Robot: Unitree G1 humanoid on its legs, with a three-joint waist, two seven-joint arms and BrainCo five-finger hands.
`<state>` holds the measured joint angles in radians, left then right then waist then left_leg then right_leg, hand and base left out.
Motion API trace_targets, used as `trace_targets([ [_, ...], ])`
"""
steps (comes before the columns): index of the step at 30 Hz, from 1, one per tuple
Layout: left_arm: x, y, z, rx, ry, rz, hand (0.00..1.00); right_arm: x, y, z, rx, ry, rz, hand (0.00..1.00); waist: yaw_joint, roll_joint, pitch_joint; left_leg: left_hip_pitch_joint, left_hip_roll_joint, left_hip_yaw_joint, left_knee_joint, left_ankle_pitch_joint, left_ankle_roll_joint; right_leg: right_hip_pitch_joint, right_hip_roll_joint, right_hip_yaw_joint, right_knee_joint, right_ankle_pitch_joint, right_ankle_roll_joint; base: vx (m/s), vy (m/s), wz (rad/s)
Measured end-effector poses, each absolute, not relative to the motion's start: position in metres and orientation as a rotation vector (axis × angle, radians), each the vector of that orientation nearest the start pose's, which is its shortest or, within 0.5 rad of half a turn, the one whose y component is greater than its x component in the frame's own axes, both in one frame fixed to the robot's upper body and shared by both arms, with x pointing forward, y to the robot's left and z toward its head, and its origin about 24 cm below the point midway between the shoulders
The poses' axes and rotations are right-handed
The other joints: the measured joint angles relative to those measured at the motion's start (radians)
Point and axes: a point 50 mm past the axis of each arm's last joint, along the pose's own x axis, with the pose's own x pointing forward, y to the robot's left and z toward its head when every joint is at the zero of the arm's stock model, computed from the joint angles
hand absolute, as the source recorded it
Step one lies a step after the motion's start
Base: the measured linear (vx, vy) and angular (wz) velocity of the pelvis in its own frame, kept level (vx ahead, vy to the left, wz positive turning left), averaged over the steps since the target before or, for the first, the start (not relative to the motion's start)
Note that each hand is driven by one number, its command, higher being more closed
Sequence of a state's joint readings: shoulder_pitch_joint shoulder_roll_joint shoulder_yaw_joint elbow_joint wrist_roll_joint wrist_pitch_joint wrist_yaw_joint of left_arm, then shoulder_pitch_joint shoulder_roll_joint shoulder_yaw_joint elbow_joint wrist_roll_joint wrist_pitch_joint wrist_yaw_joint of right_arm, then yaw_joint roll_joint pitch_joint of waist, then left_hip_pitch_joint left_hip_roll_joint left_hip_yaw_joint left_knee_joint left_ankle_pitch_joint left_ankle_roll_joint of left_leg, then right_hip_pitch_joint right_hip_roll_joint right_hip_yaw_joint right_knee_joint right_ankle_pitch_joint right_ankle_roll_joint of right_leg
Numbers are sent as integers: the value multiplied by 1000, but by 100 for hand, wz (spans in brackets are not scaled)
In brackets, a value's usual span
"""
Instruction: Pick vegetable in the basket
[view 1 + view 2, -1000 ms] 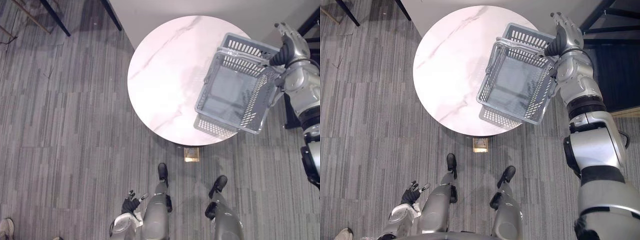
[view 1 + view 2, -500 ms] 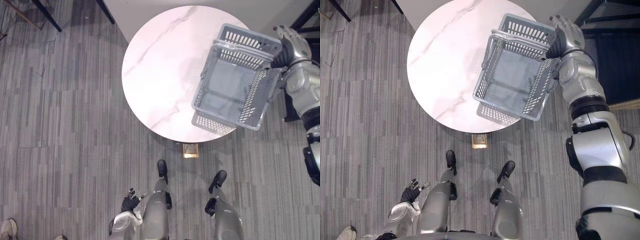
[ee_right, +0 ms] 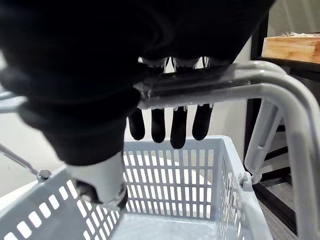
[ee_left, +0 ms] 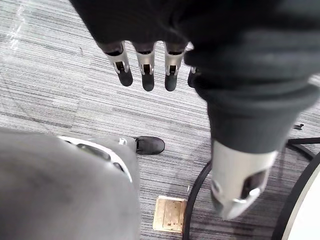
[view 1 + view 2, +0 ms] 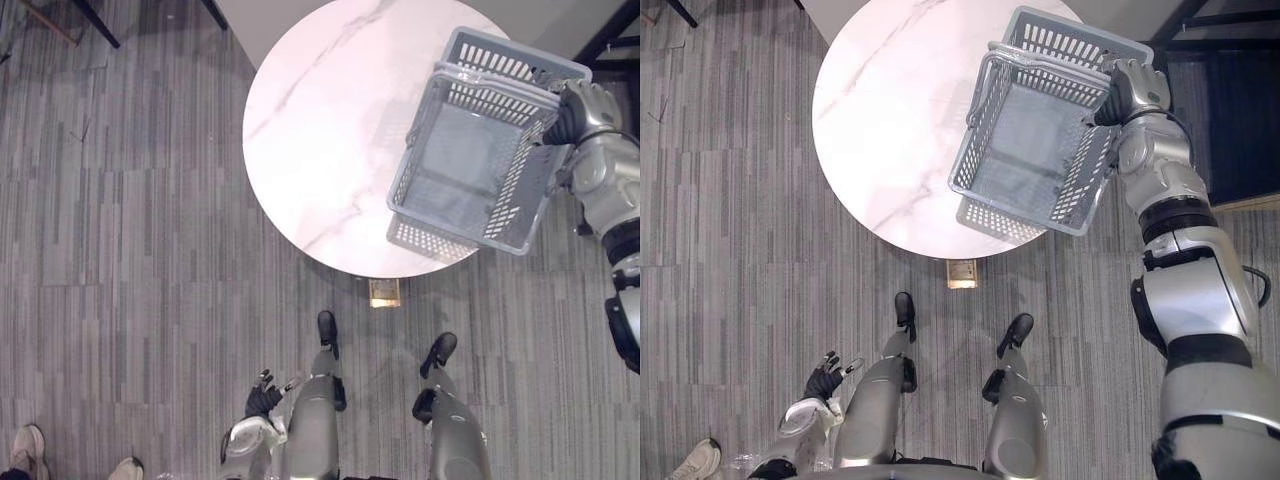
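A grey plastic basket [image 5: 521, 182] hangs tilted over the right edge of the round white marble table [image 5: 320, 130]. Nothing lies inside it, and I see no vegetable. My right hand [image 5: 577, 108] is at the basket's far right corner, with its fingers [image 3: 177, 127] curled over the grey handle [image 3: 225, 85], which runs between fingers and palm. My left hand [image 5: 262, 398] hangs low beside my left leg, its fingers [image 4: 145, 75] straight and holding nothing.
A brass floor plate [image 5: 383, 292] lies under the table's near edge. A person's shoes [image 5: 30, 445] stand at the lower left. Dark chair legs [image 5: 95, 22] are at the top left, and a black shelf frame [image 5: 1200, 18] with a wooden board [image 3: 292, 47] stands behind the basket.
My right hand's fingers, straight a second ago, have curled round the basket's handle. The basket has stayed in its place. The camera has moved a little.
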<state>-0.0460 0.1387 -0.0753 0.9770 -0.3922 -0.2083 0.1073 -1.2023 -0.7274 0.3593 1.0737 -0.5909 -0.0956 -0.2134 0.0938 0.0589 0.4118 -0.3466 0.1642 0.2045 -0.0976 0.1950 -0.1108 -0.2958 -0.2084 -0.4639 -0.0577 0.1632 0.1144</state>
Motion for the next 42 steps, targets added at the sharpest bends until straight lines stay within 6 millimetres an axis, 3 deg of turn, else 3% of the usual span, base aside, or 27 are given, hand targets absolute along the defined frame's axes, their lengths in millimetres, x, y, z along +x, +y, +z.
trace_targets([
  [5,176,194,-125,-129,719,273,0,401,-272,251,-1419,-213,-362,100,1,0,0,17,1,4,0,0,0,8,-1,8,6,0,0,-7,-7,-3],
  [16,178,186,-127,-120,746,241,0,406,-243,209,-1568,-183,-168,100,-3,-1,-7,76,5,8,0,-4,-5,64,3,16,5,-1,0,-4,-3,-1],
  [22,171,191,-132,-99,798,253,0,399,-218,172,-1597,-190,9,100,2,-36,-56,127,4,30,0,-11,-13,103,3,38,3,-1,0,44,-15,-8],
  [25,163,197,-135,-62,823,252,0,389,-202,153,-1617,-238,113,100,-5,-74,-96,165,5,49,0,-21,-17,128,4,59,-6,-1,0,33,-11,-16],
  [28,152,203,-140,-34,864,265,0,378,-200,139,-1621,-251,174,100,-14,-106,-152,189,5,69,0,-30,-18,140,5,81,-11,-1,2,31,-10,-21],
  [37,118,209,-152,7,971,246,0,342,-198,143,-1585,-389,321,100,-65,-113,-271,242,4,117,-6,-60,-29,170,7,125,-37,-3,11,27,-11,-15],
  [42,111,213,-153,15,987,254,0,325,-200,122,-1472,-328,418,100,-64,-114,-301,264,8,136,-6,-69,-32,184,12,139,-46,-3,11,28,-15,-8],
])
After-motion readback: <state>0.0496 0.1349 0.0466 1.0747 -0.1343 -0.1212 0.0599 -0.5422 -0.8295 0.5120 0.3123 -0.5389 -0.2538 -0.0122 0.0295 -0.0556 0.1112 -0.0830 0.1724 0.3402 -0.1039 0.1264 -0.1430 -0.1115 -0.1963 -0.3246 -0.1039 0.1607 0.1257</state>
